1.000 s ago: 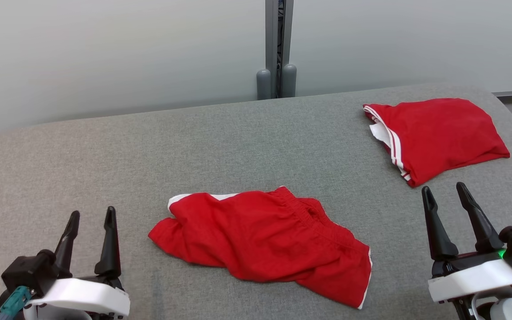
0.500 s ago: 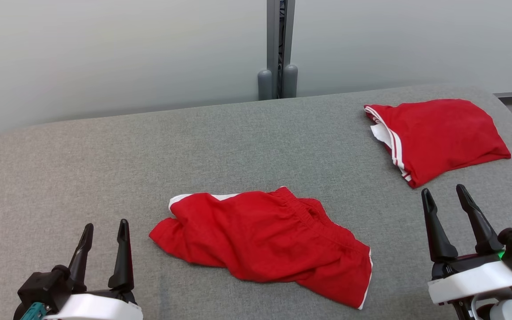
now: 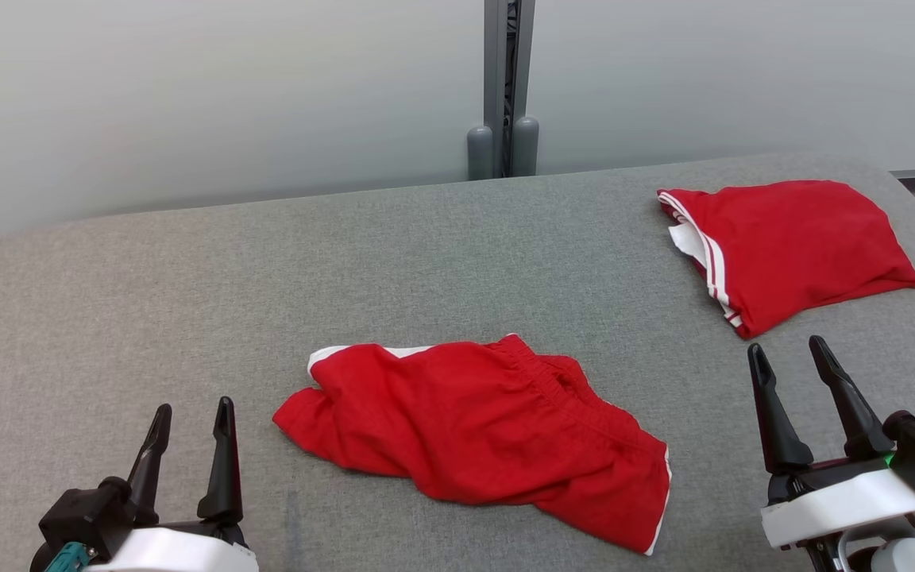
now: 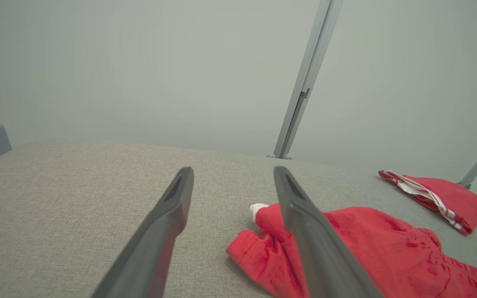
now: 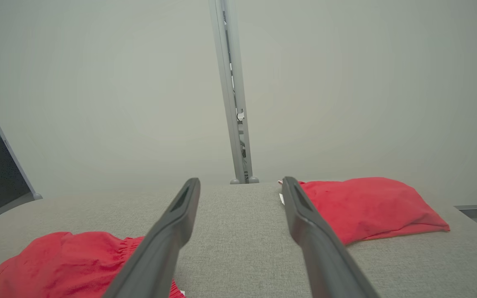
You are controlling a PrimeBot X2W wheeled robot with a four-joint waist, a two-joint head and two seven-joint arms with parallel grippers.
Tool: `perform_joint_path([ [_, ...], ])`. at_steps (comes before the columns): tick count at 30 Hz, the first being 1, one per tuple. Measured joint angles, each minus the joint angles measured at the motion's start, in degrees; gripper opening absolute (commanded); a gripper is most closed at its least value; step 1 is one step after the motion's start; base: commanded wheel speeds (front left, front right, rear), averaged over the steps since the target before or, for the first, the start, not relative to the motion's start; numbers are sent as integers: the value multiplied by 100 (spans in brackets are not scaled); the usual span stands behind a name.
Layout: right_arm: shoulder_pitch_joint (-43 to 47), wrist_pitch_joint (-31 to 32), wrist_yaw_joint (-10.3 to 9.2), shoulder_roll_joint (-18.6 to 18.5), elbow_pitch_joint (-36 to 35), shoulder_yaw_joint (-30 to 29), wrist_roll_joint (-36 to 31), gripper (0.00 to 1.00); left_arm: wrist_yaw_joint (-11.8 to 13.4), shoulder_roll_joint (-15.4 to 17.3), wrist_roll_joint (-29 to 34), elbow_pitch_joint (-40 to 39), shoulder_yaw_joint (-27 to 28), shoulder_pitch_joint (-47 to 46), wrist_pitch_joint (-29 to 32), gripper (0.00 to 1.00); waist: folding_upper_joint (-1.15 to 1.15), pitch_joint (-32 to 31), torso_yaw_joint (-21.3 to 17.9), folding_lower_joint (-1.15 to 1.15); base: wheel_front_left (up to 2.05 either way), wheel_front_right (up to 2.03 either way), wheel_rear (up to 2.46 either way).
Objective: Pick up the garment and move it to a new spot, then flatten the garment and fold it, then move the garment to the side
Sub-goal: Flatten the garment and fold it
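Observation:
A crumpled red garment (image 3: 473,429), shorts with white trim and an elastic waistband, lies in the near middle of the grey fabric table (image 3: 426,262). My left gripper (image 3: 194,407) stands open at the lower left, a short way left of the garment's left end and apart from it. My right gripper (image 3: 785,346) stands open at the lower right, to the right of the garment. In the left wrist view the open left gripper (image 4: 233,169) has the garment (image 4: 367,244) beyond its right finger. In the right wrist view the open right gripper (image 5: 240,180) has the garment (image 5: 68,260) at lower left.
A second red garment (image 3: 791,246), folded, with white stripes at its edge, lies at the table's far right, just beyond my right gripper; it is also in the wrist views (image 4: 441,196) (image 5: 367,207). A grey post (image 3: 505,87) stands against the pale wall behind the table.
My left gripper has drawn back toward the near edge and a little to the right. The head camera has shifted slightly. Both garments and the right gripper have stayed put.

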Motion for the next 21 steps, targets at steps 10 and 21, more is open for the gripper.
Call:
perform_joint_path([
  [10,-143,2,0,-185,185,360,48,100,-75,-102,68,68,38,-2,0,100,0,-12,145,0,0,0,0],
  [21,-985,338,0,-369,837,998,584,100,-171,-167,107,171,-19,-128,0,100,0,84,459,0,0,0,0],
])
